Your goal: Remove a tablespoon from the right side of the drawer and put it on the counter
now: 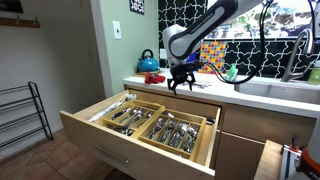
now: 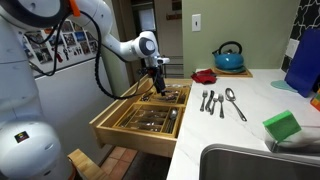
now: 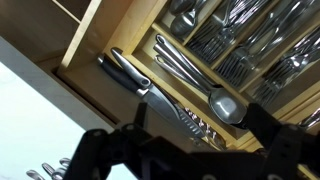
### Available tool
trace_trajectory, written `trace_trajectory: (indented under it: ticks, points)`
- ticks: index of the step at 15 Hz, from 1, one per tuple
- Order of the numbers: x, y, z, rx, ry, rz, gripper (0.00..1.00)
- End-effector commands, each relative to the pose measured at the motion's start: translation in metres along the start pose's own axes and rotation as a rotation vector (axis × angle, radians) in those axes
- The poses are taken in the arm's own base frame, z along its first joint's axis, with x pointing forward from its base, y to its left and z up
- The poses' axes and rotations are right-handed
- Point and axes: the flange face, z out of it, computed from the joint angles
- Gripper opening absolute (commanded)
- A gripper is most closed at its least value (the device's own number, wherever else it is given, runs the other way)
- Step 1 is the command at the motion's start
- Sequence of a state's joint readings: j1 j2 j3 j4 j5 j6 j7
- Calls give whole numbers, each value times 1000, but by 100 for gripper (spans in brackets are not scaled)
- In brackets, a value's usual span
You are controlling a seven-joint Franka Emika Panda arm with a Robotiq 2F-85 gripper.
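The light-wood drawer (image 1: 128, 150) (image 2: 128, 137) is pulled open and its compartments hold much cutlery. My gripper (image 1: 182, 84) (image 2: 157, 86) hangs open just above the drawer's back end, next to the whitish counter (image 1: 272, 96) (image 2: 255, 112). In the wrist view my dark fingers (image 3: 200, 120) stand on either side of a narrow compartment with a tablespoon (image 3: 226, 104) lying bowl up; whether they touch it cannot be told. Black-handled knives (image 3: 125, 72) lie in the neighbouring slot. Several cutlery pieces (image 2: 217, 100) lie on the counter.
A blue kettle (image 2: 229, 57) (image 1: 148, 63) and a red item (image 2: 204, 75) stand at the counter's far end. A green sponge (image 2: 282, 125) lies by the sink (image 2: 250, 165). A black wire rack (image 1: 22, 112) stands by the wall.
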State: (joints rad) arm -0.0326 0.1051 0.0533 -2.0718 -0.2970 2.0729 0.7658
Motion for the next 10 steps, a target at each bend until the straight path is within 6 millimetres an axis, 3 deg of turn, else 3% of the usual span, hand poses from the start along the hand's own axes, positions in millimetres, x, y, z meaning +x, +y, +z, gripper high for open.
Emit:
trace_trajectory:
  ticks: [1, 10]
  points:
    - [31, -11, 25, -46, -59, 48, 100]
    - [73, -60, 79, -127, -155, 171, 100]
